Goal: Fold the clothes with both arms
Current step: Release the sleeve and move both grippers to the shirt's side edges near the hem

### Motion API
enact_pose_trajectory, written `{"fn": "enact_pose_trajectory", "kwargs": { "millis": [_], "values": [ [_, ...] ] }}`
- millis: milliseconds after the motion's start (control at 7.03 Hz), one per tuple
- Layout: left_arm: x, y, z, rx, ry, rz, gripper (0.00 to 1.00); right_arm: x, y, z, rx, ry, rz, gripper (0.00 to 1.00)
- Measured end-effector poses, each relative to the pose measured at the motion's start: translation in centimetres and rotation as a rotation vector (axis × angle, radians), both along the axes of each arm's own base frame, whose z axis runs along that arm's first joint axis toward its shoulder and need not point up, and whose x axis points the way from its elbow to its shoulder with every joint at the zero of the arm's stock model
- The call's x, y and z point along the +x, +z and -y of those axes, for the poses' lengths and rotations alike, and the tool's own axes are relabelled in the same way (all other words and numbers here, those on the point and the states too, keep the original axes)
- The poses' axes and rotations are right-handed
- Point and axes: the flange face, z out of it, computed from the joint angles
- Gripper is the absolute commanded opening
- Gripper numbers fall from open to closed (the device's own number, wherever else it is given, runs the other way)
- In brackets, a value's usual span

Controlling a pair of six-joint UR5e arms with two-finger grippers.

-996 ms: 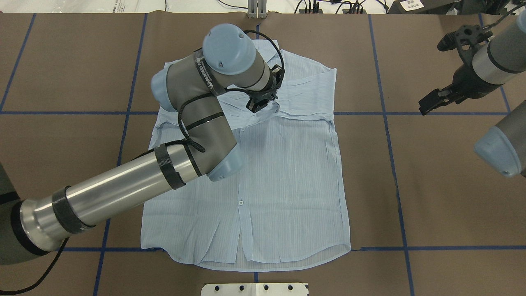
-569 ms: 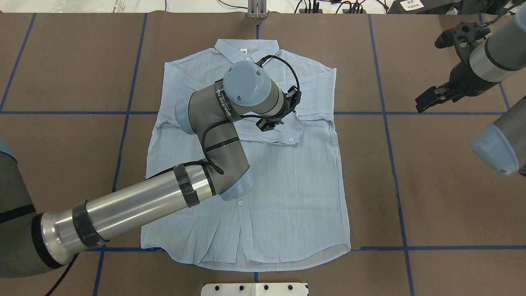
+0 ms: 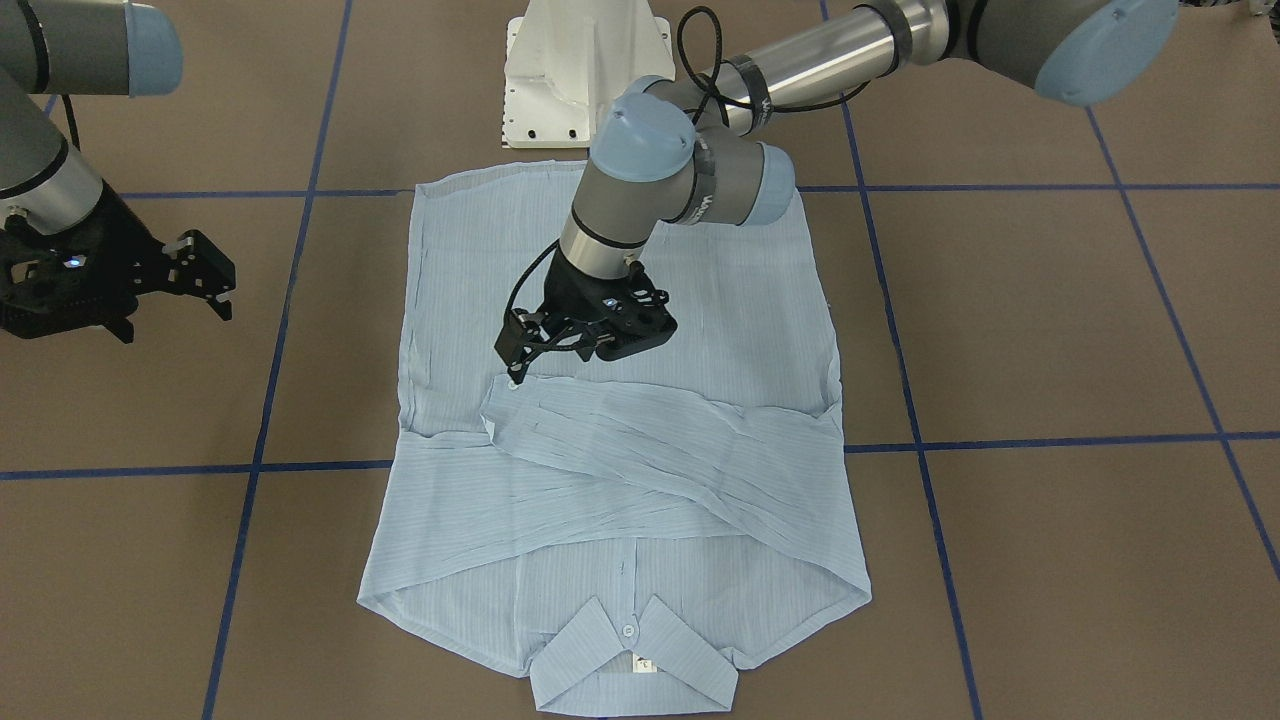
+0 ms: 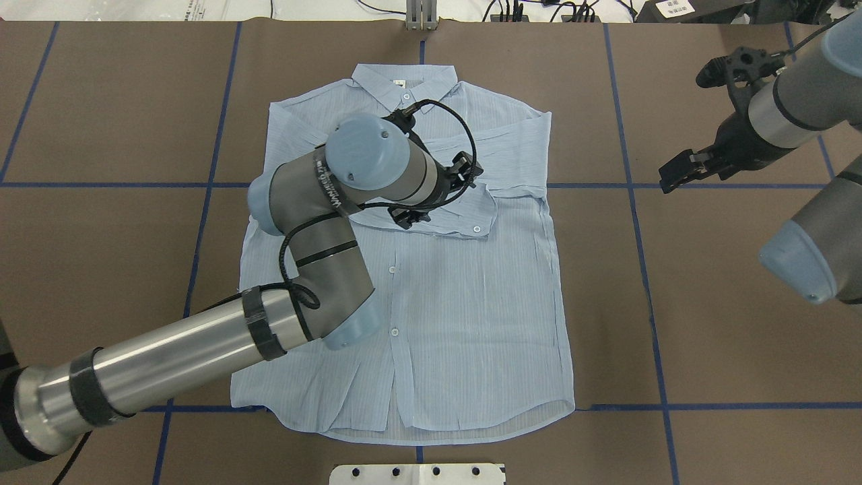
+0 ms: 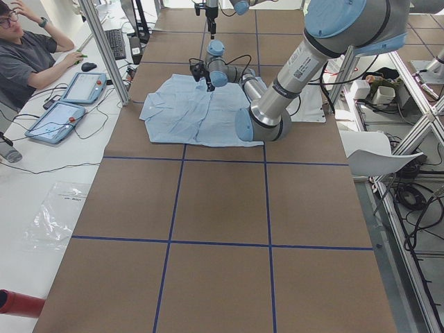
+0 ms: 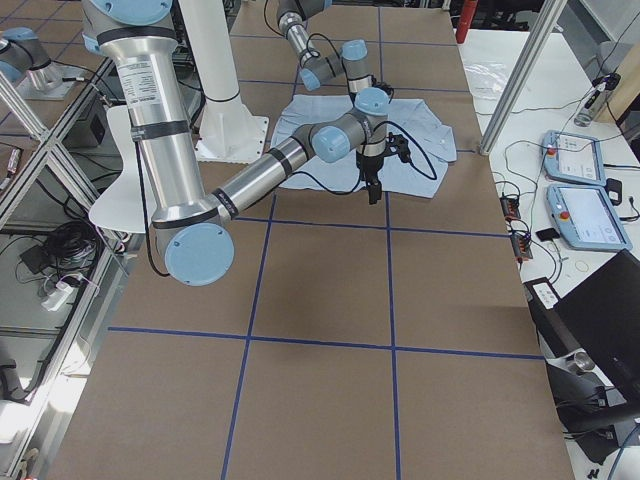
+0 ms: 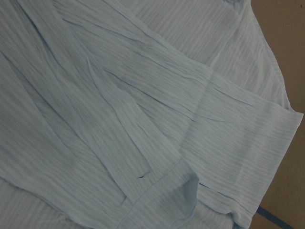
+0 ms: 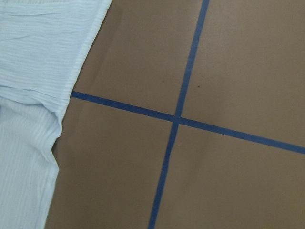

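The pale-blue shirt (image 4: 471,323) lies flat, front up, on the brown table, with its collar (image 3: 630,660) on the side away from the robot. Both sleeves are folded across the chest, and the upper one ends in a cuff (image 4: 481,219). My left gripper (image 3: 513,352) hovers open just above the chest beside that cuff and holds nothing. Its wrist view shows mostly crossed sleeve fabric (image 7: 143,119). My right gripper (image 4: 673,176) hangs open over bare table, off the shirt's shoulder edge (image 8: 28,71).
Blue tape lines (image 4: 630,202) divide the brown table top into squares. The white pedestal base (image 3: 585,70) stands at the robot's side of the shirt hem. A person (image 5: 28,55) sits at a side desk with tablets (image 5: 59,118).
My left gripper let go of the sleeve, which now lies flat across the chest. It then drew back toward the shirt's middle. My right gripper drifted a little toward the shirt.
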Motion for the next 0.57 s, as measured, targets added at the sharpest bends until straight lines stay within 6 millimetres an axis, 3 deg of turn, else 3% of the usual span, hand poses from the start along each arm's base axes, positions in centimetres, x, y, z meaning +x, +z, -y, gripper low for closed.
{"fn": "enact_pose_trajectory", "kwargs": {
  "millis": [285,569],
  "values": [
    [-7.2,4.8,-4.3,0.097,0.073,0.091,1.00,-5.8,-1.1,-4.5,-0.029,0.070,0.022,1.00],
    [-12.9,8.3,-7.6,0.162,0.121,0.163,1.00,-12.3,-2.5,-11.0,-0.033,0.137,0.009,1.00]
  ]
}}
